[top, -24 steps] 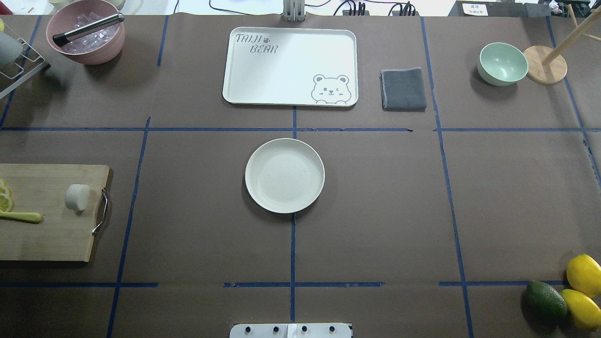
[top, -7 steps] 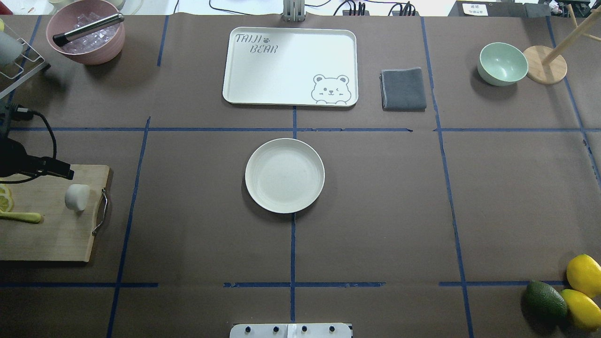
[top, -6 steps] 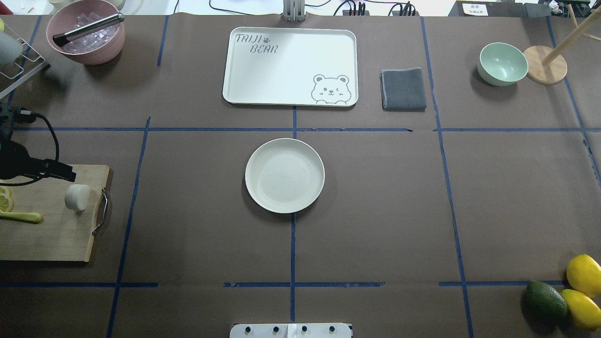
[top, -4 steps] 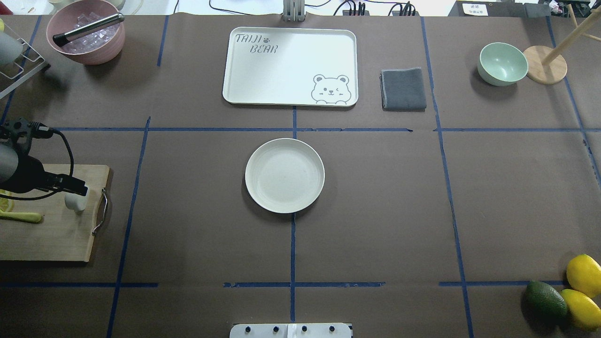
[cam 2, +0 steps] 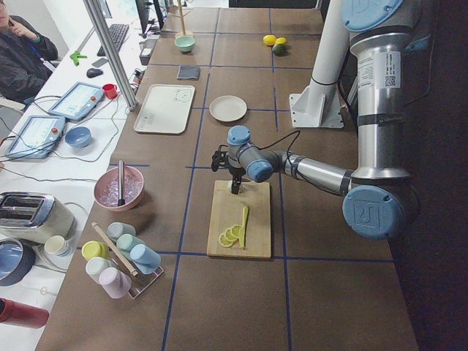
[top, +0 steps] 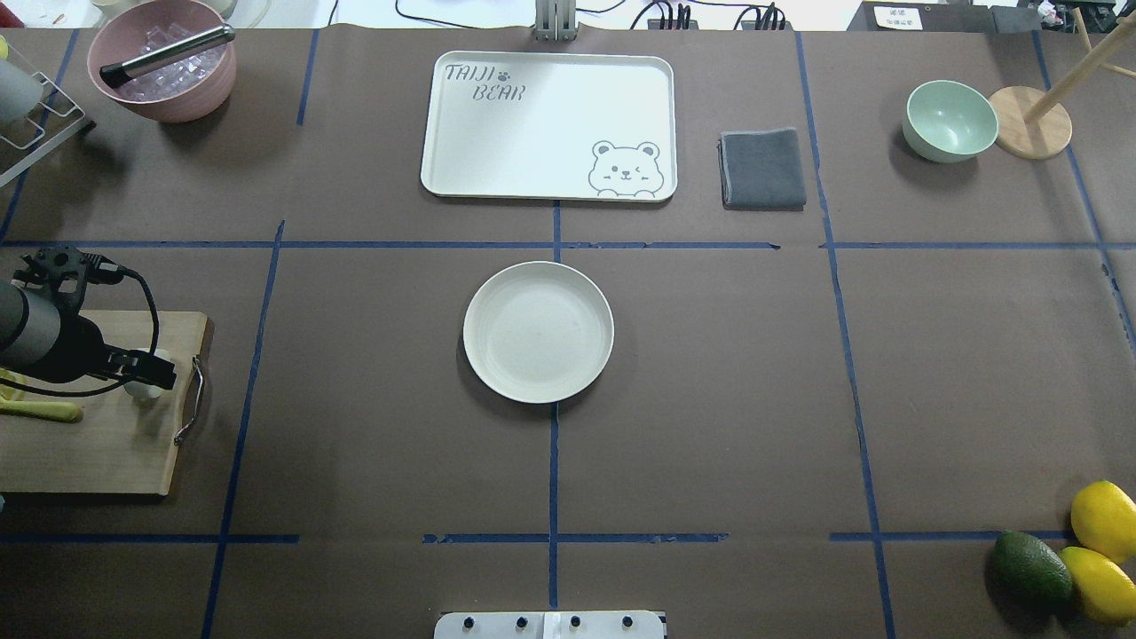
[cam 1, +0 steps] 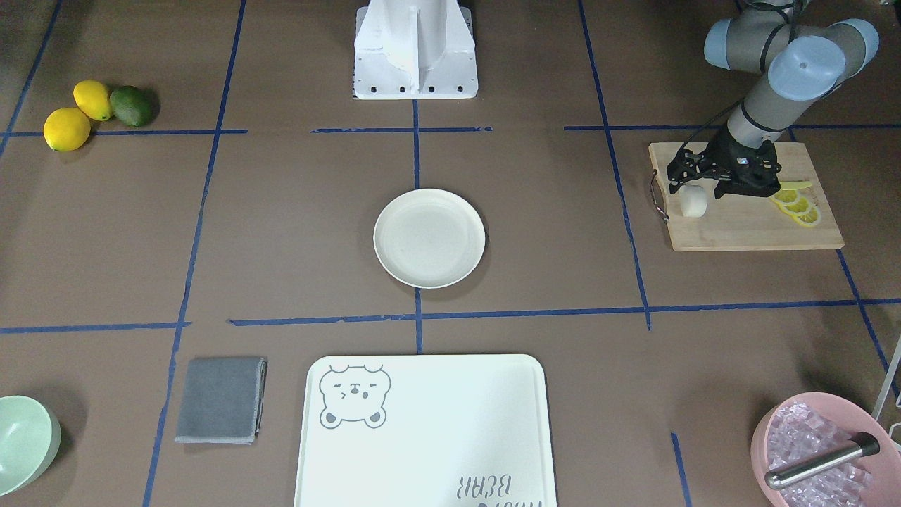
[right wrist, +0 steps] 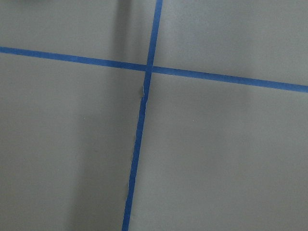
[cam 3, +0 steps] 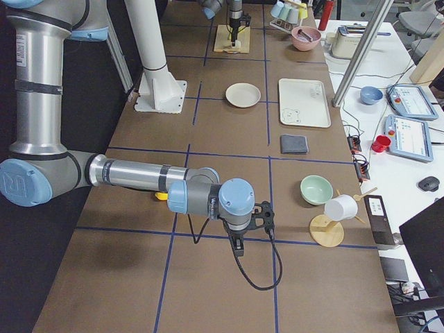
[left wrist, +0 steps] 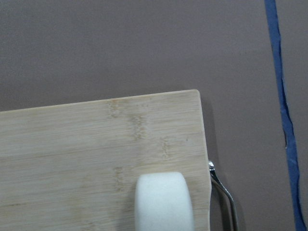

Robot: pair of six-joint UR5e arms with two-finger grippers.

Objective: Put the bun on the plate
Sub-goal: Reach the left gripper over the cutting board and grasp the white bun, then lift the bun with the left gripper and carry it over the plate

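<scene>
The white bun [cam 1: 692, 202] lies on a wooden cutting board [cam 1: 746, 225] near its metal handle. My left gripper [cam 1: 695, 184] hangs right over it, open, with a finger on either side. In the overhead view the gripper [top: 151, 373] covers most of the bun [top: 140, 389]. The left wrist view shows the bun [left wrist: 163, 199] at the bottom edge and no fingers. The cream plate [top: 538, 331] sits bare at the table's middle. My right gripper [cam 3: 237, 246] shows only in the exterior right view, low over bare table; whether it is open or shut I cannot tell.
Lemon slices [cam 1: 797, 204] and a green-handled tool [top: 40, 410] share the board. The bear tray [top: 548, 124], a grey cloth [top: 762, 169], a green bowl [top: 950, 120] and a pink ice bowl [top: 162, 60] line the far side. Lemons and an avocado [top: 1029, 568] lie near right.
My left arm came in from the left edge and moved across the cutting board until the gripper stood over the bun. The bun and plate have not moved.
</scene>
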